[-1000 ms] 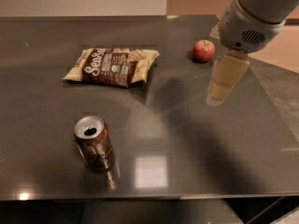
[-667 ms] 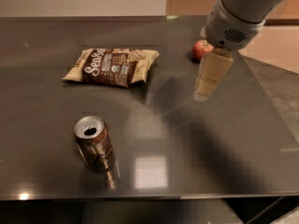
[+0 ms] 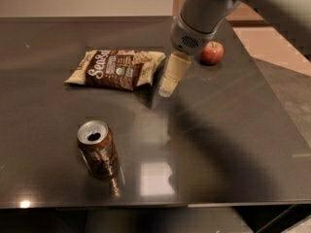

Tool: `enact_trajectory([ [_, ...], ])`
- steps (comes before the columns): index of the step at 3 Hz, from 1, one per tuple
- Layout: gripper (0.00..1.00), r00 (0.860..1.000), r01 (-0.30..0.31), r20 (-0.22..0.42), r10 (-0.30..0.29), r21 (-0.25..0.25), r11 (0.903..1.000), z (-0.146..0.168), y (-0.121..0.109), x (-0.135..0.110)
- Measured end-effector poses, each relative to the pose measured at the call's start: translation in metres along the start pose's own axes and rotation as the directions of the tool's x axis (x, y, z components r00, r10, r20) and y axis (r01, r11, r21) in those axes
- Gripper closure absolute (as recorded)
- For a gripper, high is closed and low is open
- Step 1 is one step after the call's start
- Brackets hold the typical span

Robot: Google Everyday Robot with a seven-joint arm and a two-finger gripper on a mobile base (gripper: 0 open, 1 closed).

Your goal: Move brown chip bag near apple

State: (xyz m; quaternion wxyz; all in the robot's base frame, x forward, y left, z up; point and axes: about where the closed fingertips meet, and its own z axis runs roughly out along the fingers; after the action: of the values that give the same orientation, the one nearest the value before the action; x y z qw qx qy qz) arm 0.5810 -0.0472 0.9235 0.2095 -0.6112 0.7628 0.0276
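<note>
The brown chip bag point(image 3: 115, 70) lies flat on the dark table point(image 3: 218, 144), left of centre toward the back. It has a dark brown middle with white script and tan ends. The small red apple point(image 3: 212, 52) sits at the back right, apart from the bag. My gripper point(image 3: 167, 87) hangs from the arm coming in at the upper right. It hovers just past the bag's right end, between the bag and the apple.
An opened brown soda can point(image 3: 98, 148) stands near the front left. The table's right edge runs diagonally at the right, with lighter floor point(image 3: 286, 47) beyond it. The front edge lies along the bottom.
The arm and gripper have swung left, from right of the apple to beside the bag's right end. The bag, apple and can have not moved.
</note>
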Motion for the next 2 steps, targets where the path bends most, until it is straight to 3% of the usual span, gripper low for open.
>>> enact_trajectory([
  [2, 0.0, 0.991, -0.118, 0.057, 0.117, 0.017, 0.9929, 0.062, -0.05, -0.045],
])
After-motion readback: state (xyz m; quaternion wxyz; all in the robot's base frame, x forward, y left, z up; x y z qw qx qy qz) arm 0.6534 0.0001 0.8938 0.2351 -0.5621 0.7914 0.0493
